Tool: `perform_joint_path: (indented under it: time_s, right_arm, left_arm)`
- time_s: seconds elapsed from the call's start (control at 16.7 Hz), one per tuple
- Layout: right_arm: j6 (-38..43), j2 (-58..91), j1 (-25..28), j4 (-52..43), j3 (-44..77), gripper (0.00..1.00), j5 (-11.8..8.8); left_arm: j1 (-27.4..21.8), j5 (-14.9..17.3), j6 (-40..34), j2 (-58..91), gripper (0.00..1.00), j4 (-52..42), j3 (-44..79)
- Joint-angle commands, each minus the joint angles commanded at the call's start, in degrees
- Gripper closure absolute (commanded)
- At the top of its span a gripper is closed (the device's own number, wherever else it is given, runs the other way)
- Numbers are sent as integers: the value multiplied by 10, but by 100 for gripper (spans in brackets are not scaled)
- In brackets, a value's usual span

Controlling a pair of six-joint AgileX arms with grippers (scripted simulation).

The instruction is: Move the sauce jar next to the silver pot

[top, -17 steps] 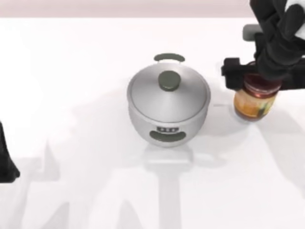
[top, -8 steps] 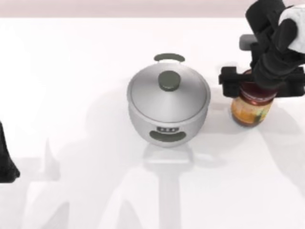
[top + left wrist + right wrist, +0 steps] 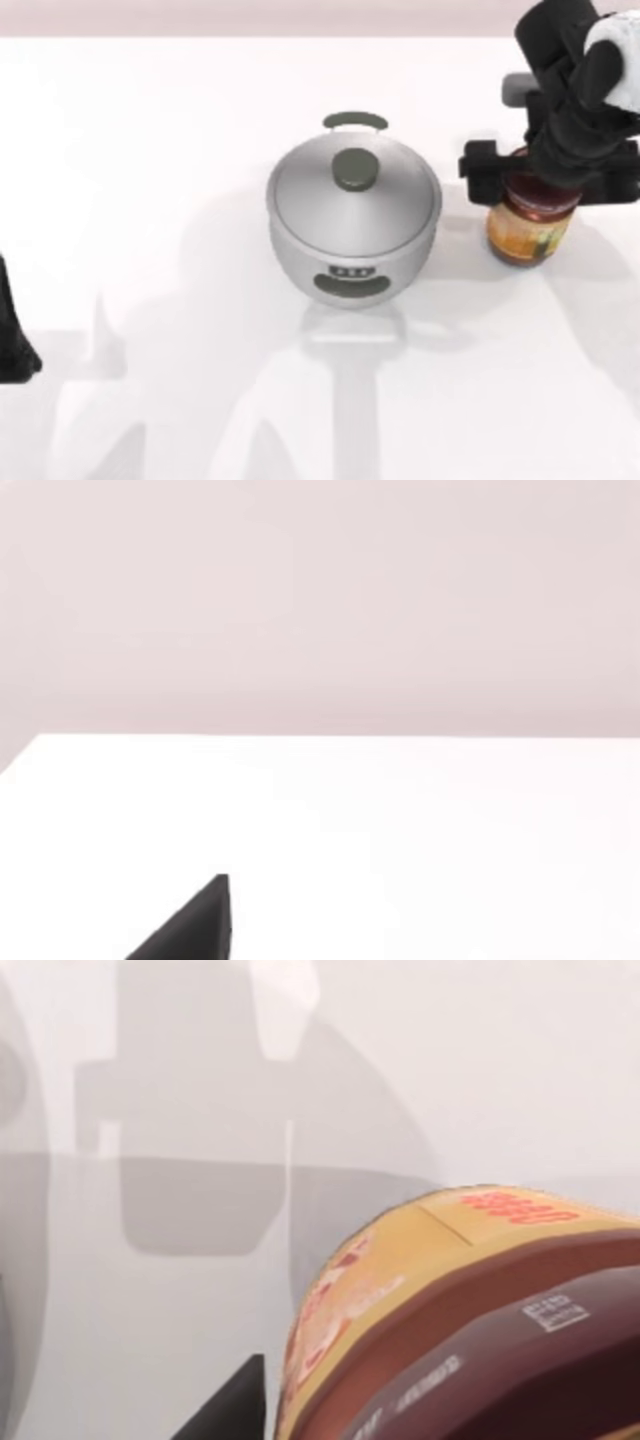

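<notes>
**Right claw on jar, right of pot**

Right claw point(image 3: 548, 172) sits directly over the sauce jar point(image 3: 529, 226), fingers closed around its lid end; the jar body shows just below the claw in the top view. In the right wrist view the jar point(image 3: 470, 1310) fills the near field. Jar stands near the silver pot point(image 3: 354, 218), on its right, apart from it, on the tabletop point(image 3: 150, 150). Left arm parked at left edge; its claw state cannot be told.
</notes>
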Motion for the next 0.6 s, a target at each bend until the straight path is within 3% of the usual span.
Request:
perform_joint_path:
  time_s: [0.24,0.6]
  right_arm:
    - [0,0,0,0,0,2,0]
    - [0,0,0,0,0,0,0]
  left_arm:
    - [0,0,0,0,0,0,0]
    - [0,0,0,0,0,0,0]
